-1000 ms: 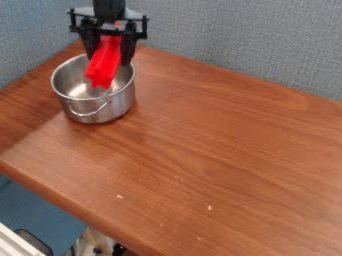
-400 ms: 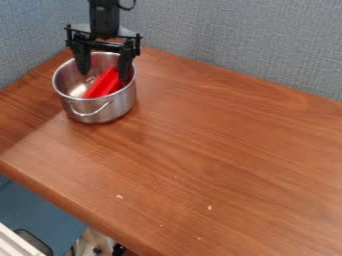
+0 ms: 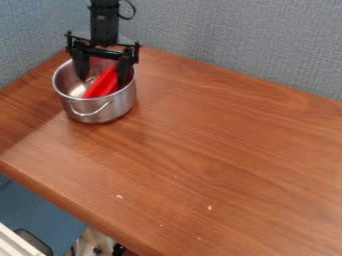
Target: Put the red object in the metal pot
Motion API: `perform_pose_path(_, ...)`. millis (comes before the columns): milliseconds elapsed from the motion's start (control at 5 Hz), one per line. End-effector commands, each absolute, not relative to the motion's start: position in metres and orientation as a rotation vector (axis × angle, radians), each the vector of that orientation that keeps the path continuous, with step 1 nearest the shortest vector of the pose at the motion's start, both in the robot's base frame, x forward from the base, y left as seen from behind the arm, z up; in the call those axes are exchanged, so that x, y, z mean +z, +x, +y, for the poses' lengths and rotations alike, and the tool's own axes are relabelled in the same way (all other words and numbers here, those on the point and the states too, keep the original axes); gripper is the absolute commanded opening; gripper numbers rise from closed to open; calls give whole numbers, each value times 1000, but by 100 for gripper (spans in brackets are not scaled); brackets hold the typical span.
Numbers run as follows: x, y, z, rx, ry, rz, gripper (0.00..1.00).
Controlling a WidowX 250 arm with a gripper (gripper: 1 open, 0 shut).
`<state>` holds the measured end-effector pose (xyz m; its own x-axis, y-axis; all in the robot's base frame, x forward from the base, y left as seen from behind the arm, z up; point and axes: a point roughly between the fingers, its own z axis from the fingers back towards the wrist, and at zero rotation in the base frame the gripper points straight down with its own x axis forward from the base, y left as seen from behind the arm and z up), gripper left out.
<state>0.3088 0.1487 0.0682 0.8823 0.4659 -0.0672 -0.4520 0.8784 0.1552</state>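
Fingers [image 3: 83, 60] wide apart, straddling red object [image 3: 103, 80]

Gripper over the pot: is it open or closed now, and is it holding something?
Gripper: open, holding nothing; the red block lies in the metal pot between its fingers.

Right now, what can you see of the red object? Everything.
The red object is a bright red, long plastic-looking block, lying tilted inside the metal pot at the table's back-left corner, its upper end toward the rear rim. Only part shows above the pot wall. The open gripper straddles it; whether the fingers touch it is unclear.
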Motion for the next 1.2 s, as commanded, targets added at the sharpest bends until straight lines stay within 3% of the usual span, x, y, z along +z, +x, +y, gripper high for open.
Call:
perform_pose_path(0, 72, 308, 157, 494, 171, 86, 100)
perform_pose_path(200, 67, 308, 159, 498, 174, 91, 0)
perform_pose_path(1000, 80, 306, 158, 509, 156, 89, 0)
